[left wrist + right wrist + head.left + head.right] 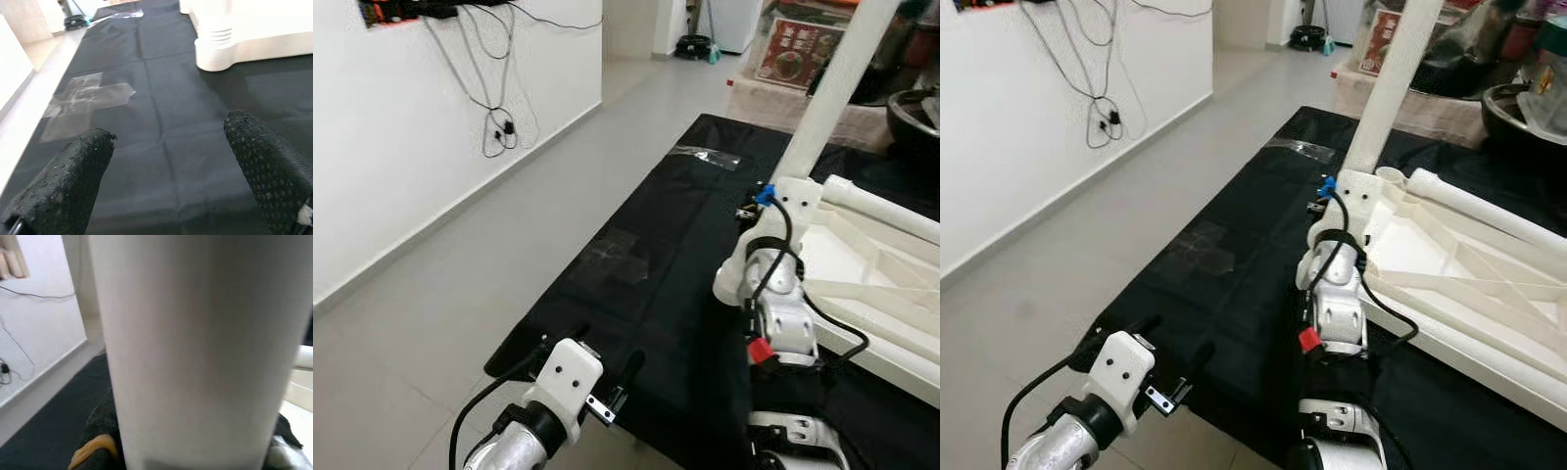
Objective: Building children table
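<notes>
At centre right, the right hand [1356, 181] is clamped round the upright white leg [1393, 83]; the left hand [607, 377] hangs open and empty, so a skewed push could jam the leg in the tabletop's [1459, 264] corner socket.

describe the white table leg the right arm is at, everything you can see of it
The table leg is a smooth, plain white round tube, plastic by its look. It stands nearly upright, leaning slightly, with its top out of frame. Its foot sits at the near corner of the upturned white table frame, which lies on a black mat. The right gripper is partway up the leg; in the right wrist view the leg sits close between its dark fingers, apparently clasped.
</notes>
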Tool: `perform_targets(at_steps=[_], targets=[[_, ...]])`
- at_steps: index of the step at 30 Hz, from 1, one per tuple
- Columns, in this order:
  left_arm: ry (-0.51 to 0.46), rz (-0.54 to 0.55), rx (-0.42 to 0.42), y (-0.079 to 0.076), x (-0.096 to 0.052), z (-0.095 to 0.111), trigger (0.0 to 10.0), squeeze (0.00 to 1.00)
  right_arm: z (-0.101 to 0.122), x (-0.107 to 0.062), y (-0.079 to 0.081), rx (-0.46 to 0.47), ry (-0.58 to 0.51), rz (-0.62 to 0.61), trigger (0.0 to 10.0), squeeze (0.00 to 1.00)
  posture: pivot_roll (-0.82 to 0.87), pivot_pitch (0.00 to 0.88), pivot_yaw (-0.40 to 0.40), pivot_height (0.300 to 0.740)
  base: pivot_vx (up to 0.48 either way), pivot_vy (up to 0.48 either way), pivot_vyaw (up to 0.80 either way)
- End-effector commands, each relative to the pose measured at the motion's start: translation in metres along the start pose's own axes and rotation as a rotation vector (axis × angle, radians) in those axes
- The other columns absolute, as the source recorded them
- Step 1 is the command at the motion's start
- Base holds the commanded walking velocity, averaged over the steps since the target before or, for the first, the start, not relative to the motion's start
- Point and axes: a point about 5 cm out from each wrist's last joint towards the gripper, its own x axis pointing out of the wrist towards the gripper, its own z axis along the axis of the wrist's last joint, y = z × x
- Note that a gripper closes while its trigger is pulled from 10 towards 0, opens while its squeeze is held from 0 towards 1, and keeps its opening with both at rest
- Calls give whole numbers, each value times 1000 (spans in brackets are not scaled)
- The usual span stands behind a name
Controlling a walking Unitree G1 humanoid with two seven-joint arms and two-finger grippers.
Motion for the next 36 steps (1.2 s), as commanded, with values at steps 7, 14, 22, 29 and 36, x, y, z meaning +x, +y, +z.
perform_targets(at_steps=[7, 14, 22, 29, 36], targets=[[11, -2, 0, 0, 0, -2, 10000, 0, 12, 15, -1, 92, -41, 376, 10000, 0, 133, 92, -45, 740, 0, 0, 0], [8, 1, 0, 1, 1, -3, 10000, 0, 11, 17, -21, 209, 103, 978, 10000, 0, 136, 90, -48, 740, 0, 0, 0], [7, 6, 2, 1, 0, -2, 10000, 0, 7, 10, -16, 176, 198, 1307, 10000, 0, 149, 87, -54, 740, 0, 0, 0], [8, 7, 3, 1, -1, -2, 10000, 0, 5, 14, 16, 130, 154, 1319, 0, 0, 153, 79, -57, 740, 0, 0, 0], [10, 1, 6, 0, -1, -3, 10000, 0, 3, 37, 15, 72, 73, 852, 0, 0, 140, 65, -54, 740, 0, 0, 0]])
